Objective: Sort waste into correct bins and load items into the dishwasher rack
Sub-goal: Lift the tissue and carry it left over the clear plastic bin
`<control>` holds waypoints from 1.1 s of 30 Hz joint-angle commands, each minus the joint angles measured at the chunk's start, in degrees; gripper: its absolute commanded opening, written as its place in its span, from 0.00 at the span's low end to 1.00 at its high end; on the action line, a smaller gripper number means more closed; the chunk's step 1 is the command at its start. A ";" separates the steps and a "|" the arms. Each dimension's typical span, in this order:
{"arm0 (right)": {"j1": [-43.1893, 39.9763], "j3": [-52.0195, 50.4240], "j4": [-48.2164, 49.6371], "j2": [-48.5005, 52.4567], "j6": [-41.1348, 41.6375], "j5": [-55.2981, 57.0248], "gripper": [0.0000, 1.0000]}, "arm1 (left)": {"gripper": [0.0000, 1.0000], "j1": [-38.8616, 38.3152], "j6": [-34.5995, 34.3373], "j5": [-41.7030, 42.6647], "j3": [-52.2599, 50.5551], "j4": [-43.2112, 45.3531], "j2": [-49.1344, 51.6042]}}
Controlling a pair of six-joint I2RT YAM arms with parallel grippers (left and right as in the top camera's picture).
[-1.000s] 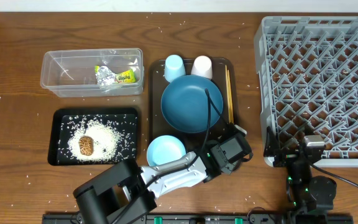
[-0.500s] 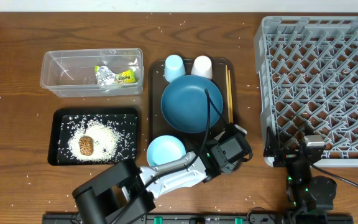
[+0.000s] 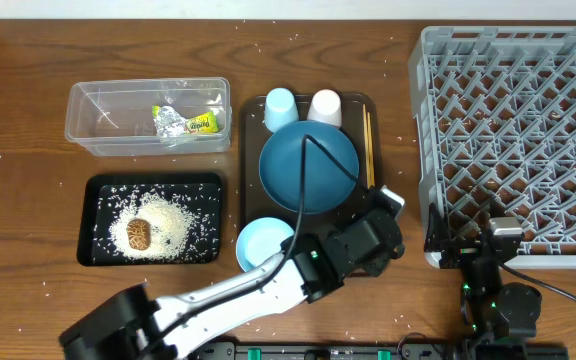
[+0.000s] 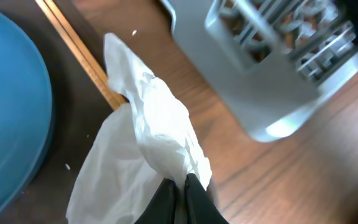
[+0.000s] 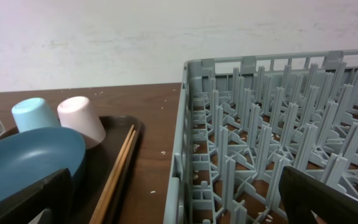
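As the left gripper (image 4: 180, 186) pinches shut at the near right corner of the brown serving tray (image 4: 73, 93), its fingertips clench a white crumpled paper (image 4: 160, 124), which billows up directly ahead of the jaws. Just beyond the paper, the thin wooden chopsticks (image 4: 79, 46) run away from the jaws along the tray's right side, the paper lying over their near end. To the left of the jaws sits the dark-blue plate (image 4: 5, 112); ahead and to the right, across a strip of wooden table (image 4: 197, 81), stands the corner of the grey dishwasher rack (image 4: 272, 56).

Seen from overhead, the light-blue bowl (image 3: 263, 243) rests on the tray just left of the jaws, while the light-blue cup (image 3: 280, 103) and white cup (image 3: 325, 105) stand upside down beyond the plate. Well to the left, the clear tub (image 3: 98, 120) holds the crumpled wrapper (image 3: 186, 122), and the black tray (image 3: 93, 185) holds the brown food lump (image 3: 139, 234) amid white rice grains (image 3: 178, 215).

The right gripper (image 5: 173, 186) hangs with jaws spread wide, grasping nothing, the rack's left side wall running away ahead of it.
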 commanded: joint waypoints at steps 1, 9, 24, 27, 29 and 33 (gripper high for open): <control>-0.28 -0.09 -0.22 -0.09 -0.72 0.35 0.99 | 0.06 -0.17 -3.69 0.13 0.22 -0.09 -3.41; -0.28 -0.09 -0.22 -0.09 -0.72 0.35 0.99 | 0.05 1.07 -5.29 -0.13 0.22 -0.07 -11.74; -0.28 -0.09 -0.22 -0.09 -0.72 0.35 0.99 | 0.06 27.15 -5.11 -7.89 0.22 -2.25 -21.94; -0.28 -0.09 -0.22 -0.09 -0.72 0.35 0.99 | 0.06 33.64 -5.09 -11.67 0.22 -1.79 -21.03; -0.28 -0.09 -0.22 -0.09 -0.72 0.35 0.99 | 0.06 38.01 -5.09 -12.66 0.22 -0.44 -19.80; -0.28 -0.09 -0.22 -0.09 -0.72 0.35 0.99 | 0.06 46.42 -5.11 -12.61 0.22 3.91 -16.39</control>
